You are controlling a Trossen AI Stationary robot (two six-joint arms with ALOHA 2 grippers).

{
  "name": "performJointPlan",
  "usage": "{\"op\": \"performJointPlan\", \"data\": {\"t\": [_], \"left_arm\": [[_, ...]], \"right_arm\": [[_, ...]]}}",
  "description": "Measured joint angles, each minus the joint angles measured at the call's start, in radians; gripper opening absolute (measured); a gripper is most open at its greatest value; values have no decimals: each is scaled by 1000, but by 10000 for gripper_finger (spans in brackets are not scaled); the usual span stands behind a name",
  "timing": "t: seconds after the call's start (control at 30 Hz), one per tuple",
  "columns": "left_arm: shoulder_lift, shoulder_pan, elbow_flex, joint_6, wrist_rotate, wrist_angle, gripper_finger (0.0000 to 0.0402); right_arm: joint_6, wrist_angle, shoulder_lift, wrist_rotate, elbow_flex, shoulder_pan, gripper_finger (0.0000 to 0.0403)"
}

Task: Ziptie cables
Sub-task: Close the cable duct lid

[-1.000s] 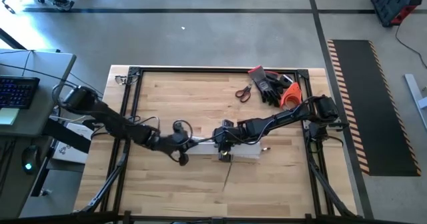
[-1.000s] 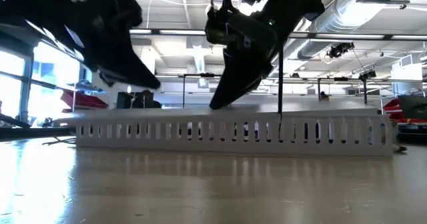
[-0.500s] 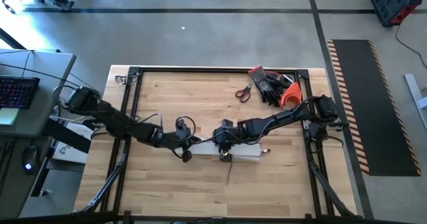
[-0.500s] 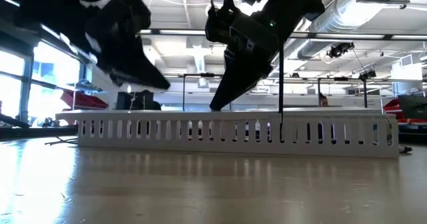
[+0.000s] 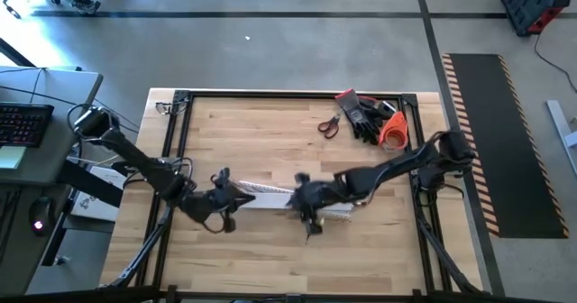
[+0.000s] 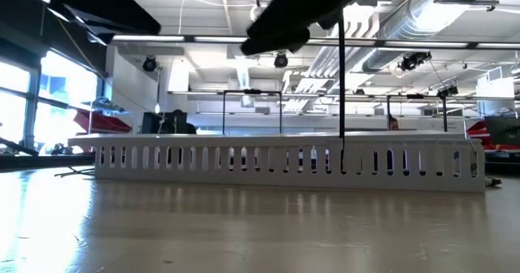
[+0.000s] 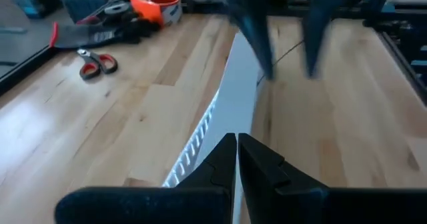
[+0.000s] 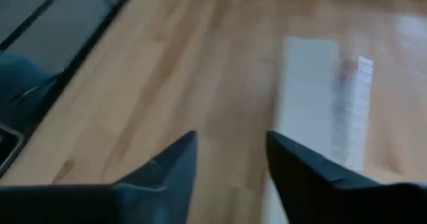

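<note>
Both arms hung low over the middle of the bench (image 5: 270, 123), the left near one end of the white slotted channel (image 5: 270, 197), the right over its middle. The left pincer (image 7: 237, 159) sat at the channel's nine o'clock end with its two fingers pressed together, nothing between them that I could see. The right pincer (image 8: 230, 159) hovered over the channel's middle with its fingers partly open and empty, the channel's end just ahead of it.

Of the cables I could make out only a thin dark strand (image 5: 308, 234) trailing from under the right pincer toward six o'clock, and in the low view a dark line (image 6: 342, 94) dropping straight down into the channel. The rest of the bundle was hidden, presumably inside the channel.

Off at one o'clock lay scissors (image 5: 329, 124), dark gloves (image 5: 366, 115) and an orange roll (image 5: 393, 132), all well apart from the work.

I judged the step to be an early one: gathering the wires, with no tie in either pincer. The next move would call for the right pincer to close on the loose strand and for the left to steady the bundle.
</note>
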Motion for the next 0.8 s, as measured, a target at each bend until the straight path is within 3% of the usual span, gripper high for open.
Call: {"op": "performJointPlan", "data": {"t": [0.13, 0.23, 0.33, 0.43, 0.53, 0.63, 0.8], "left_arm": [[47, -49, 0, -42, -71, -2, 0], [76, -57, 0, -82, -81, 0, 0], [101, -48, 0, -106, -81, 3, 0], [128, -38, 0, -112, -82, 17, 0], [149, -25, 0, -133, -83, 18, 0], [174, -19, -1, -133, -80, 18, 0], [189, 7, -2, -133, -75, 27, 0]], "right_arm": [[-67, 63, 34, 28, -5, 41, 257], [-11, 89, 39, 55, -4, 42, 282], [-12, 202, 46, 65, -37, 45, 288], [-55, 481, 66, 159, -139, 75, 286], [-41, 609, 70, 252, -222, 80, 286], [14, 621, 68, 311, -245, 48, 286], [-14, 547, 68, 206, -244, -5, 287]]}}
